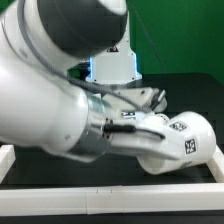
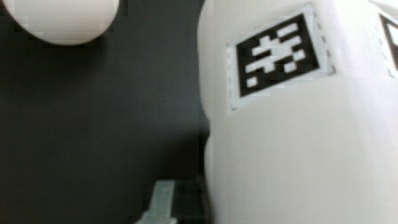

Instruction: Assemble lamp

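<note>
The arm (image 1: pixel 50 100) hides much of the shade (image 1: pixel 186 136); the bulb (image 2: pixel 63 18) is cropped.

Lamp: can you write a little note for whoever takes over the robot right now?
Tool: shut. It seems to pinch the lamp shade's wall; the wrist view shows only one finger, right beside that wall.
Lamp shade: lying on its side on the black table, at the exterior view's right.
Round white part: probably the bulb, close to the shade in the wrist view. The base is not in view.
Done: the shade looks gripped.
Left: the shade is not yet set over a bulb. Whether the bulb sits in the base cannot be told.
</note>
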Controlling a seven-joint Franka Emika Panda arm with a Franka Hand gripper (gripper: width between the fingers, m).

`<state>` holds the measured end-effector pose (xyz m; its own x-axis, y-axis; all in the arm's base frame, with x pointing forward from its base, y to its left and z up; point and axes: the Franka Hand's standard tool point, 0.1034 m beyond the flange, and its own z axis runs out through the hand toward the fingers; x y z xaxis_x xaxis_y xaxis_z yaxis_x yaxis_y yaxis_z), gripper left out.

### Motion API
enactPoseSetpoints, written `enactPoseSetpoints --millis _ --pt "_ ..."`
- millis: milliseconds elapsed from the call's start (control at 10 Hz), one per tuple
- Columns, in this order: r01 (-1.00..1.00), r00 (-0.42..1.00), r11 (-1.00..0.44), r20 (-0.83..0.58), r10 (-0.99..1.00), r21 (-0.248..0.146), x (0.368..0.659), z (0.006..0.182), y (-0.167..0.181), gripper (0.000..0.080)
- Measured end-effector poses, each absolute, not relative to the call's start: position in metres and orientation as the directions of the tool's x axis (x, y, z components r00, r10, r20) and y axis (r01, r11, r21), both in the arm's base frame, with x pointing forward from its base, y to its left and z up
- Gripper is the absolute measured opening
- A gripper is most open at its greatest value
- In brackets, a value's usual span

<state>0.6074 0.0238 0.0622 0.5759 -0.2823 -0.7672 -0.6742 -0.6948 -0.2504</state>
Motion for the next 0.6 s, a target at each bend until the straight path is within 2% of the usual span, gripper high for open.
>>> enactPoseSetpoints --millis 200,400,600 --pt "-0.653 0.596 -0.713 -0.753 -0.277 -0.255 0.599 0.095 0.034 0.0050" --pt "-0.662 0.581 -0.708 -0.765 -0.277 -0.246 0.597 0.080 0.032 0.0050" --pt "-0.660 0.584 -0.709 -0.763 -0.277 -0.248 0.598 0.081 0.033 0.0050"
